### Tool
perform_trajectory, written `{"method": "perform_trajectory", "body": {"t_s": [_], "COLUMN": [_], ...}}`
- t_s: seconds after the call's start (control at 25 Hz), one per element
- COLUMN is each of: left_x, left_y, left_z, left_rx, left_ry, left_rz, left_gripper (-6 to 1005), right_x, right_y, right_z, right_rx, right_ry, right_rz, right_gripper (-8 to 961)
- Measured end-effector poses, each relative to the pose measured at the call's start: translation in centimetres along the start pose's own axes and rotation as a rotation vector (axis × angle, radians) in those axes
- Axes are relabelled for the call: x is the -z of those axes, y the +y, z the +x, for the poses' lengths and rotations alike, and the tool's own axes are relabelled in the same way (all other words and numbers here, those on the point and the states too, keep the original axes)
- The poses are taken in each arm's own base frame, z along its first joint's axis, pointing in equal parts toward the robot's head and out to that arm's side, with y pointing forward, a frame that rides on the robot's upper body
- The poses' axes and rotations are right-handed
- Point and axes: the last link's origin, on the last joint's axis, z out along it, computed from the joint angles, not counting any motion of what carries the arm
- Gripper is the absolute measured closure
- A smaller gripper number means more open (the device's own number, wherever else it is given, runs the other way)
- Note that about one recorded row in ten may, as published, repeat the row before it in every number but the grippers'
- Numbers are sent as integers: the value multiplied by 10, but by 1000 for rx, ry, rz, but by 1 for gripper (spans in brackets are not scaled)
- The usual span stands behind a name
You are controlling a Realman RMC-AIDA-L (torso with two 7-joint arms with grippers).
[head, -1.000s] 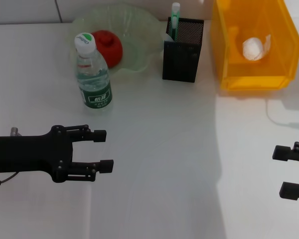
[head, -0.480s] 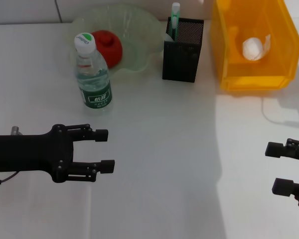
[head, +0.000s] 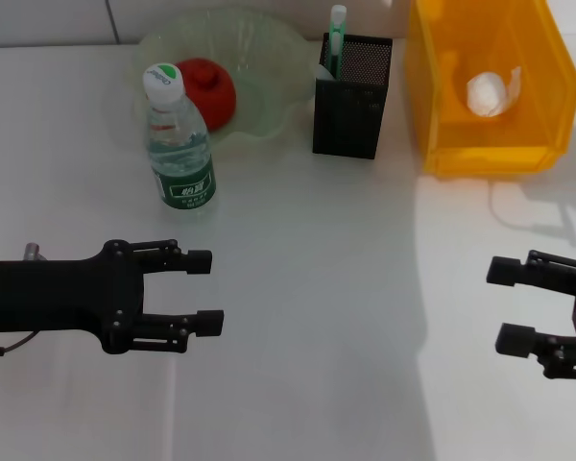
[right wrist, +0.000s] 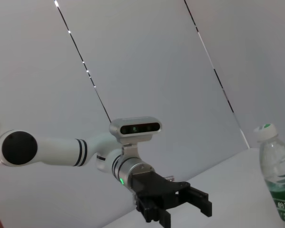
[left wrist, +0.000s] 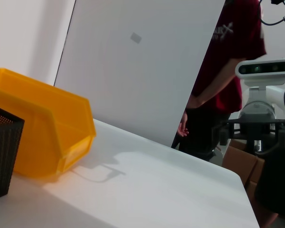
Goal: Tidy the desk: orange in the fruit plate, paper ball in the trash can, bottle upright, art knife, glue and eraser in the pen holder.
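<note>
Bottle point(head: 179, 140) stands upright, white cap up, just in front of the fruit plate point(head: 269, 58), where the orange point(head: 207, 88) rests against the plate's near-left side. To the right of the plate, the black mesh pen holder point(head: 350, 96) carries the mint-green art knife point(head: 336, 34), its long axis nearly vertical and its whitish tip poking above the rim; the glue and eraser cannot be made out among the holder's contents. Farther right of the holder, the yellow trash can point(head: 518, 144) holds the paper ball point(head: 490, 91).

Left gripper point(head: 204, 290) hovers over bare table well in front of the bottle, fingers spread and pointing toward the robot's right, nothing between them. Right gripper point(head: 511, 305) hangs well in front of the trash can, also spread and empty, pointing back toward the left one.

Judged from this layout, every visible item sits in place, so no grasp looks pending; were the bottle to need attention, the left arm is clearly the nearer.
</note>
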Motion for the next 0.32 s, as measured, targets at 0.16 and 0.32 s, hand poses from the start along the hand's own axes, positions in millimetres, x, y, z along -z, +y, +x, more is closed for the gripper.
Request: {"method": "perform_trajectory", "body": {"t_s": [0.16,0.32], "left_x": [0,0], "left_y": [0,0], "left_z": [1,2], "left_rx": [-2,-4], "left_ry": [4,9], "left_rz": [1,-2], "left_gripper": [197,197], "right_x": [-19,-32], "right_y": [-7,-12], "right_z": [0,-2], "right_rx": [15,16], "right_ry": [-17,-24], "right_rz": [-15,-44], "right_gripper": [142,142]}}
